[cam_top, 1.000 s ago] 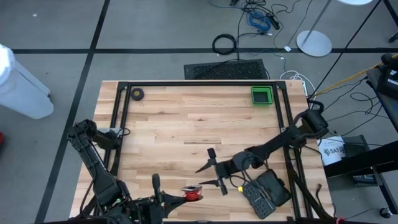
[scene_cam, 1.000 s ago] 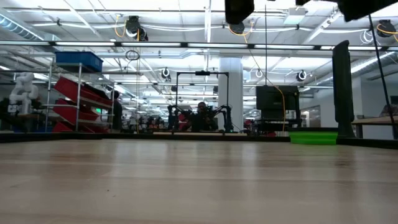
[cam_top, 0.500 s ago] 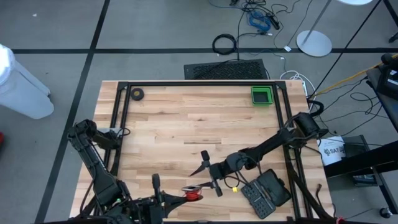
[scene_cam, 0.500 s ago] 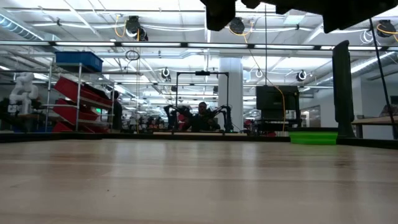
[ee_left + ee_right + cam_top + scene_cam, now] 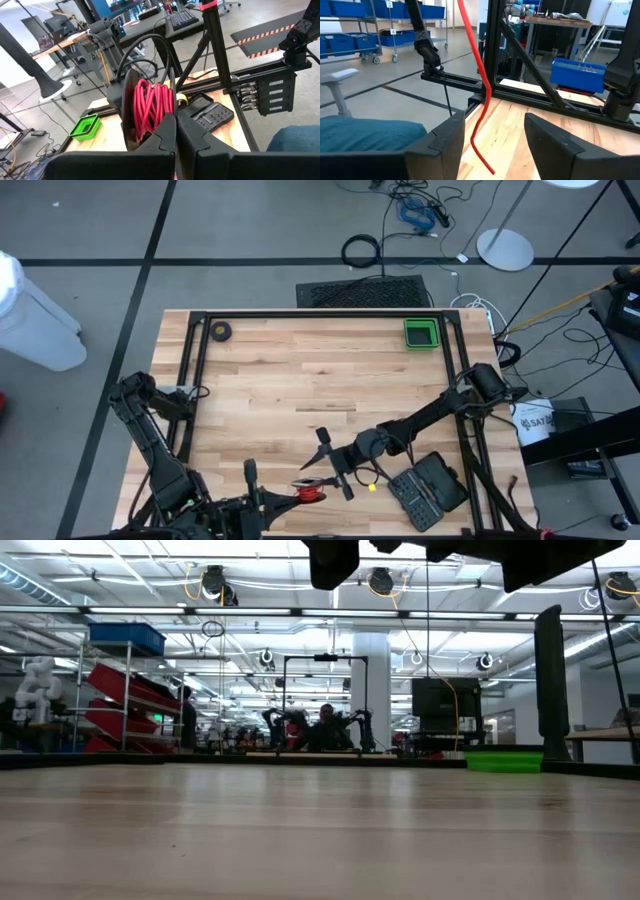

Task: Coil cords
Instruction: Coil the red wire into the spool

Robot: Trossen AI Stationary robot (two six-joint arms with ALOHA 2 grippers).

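The red cord is wound in a coil on its black reel, which is held in the air above the table's near edge. My left gripper is shut on it there. A loose length of the red cord hangs in front of my right gripper, its free end showing between the open fingers without touching them. My right gripper is open, just to the far right of the reel. The low view shows only dark arm parts at its top. My left gripper pinches the reel with its red coil at the rim nearest the fingers, between the two shut fingers. The fingers reach level toward the table's right. The reel is held on edge beyond the fingertips. It does not rest on the table.
A black keypad box and a small yellow piece lie right of my right gripper. A green bin stands far right, a small black ring roll far left. Black frame rails run along the table's sides.
My right gripper has moved toward the table's left and near edges, closer to the reel in my left gripper, and stays open. The reel and my left gripper have kept still.
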